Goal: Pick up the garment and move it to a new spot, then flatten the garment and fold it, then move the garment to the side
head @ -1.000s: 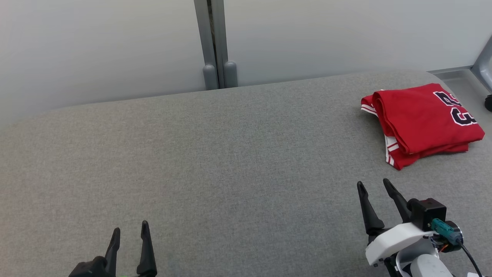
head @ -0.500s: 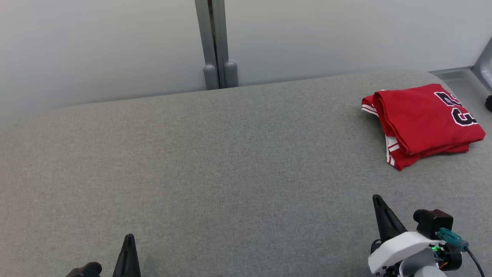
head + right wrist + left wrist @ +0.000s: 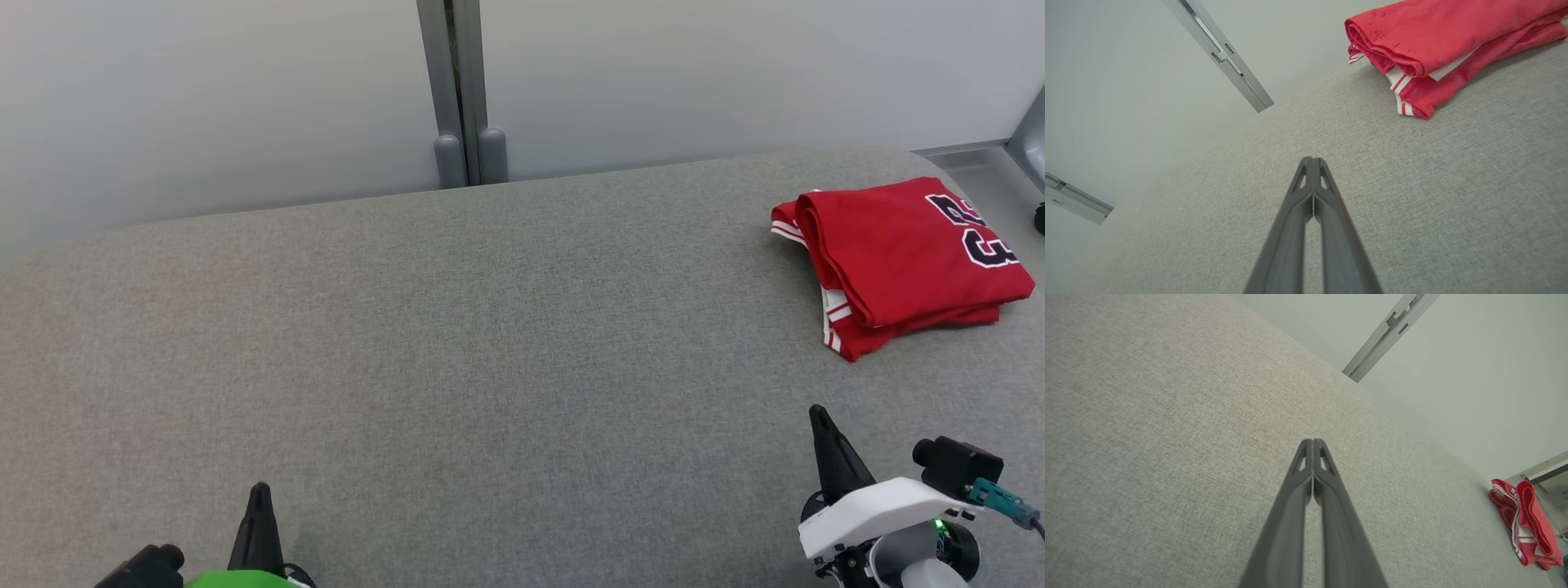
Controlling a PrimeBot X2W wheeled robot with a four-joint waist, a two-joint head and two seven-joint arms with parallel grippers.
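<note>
At lower left, over the grey padded table, my left gripper is clenched on nothing, its two dark fingers pressed together tip to tip and pointing across the cloth surface. Past the table's far edge, near the middle, a grey post stands against the pale wall. At lower right my right gripper is likewise pinched closed and empty. The red garment, folded, with white trim and dark lettering, lies at the table's far right, well apart from both grippers.
</note>
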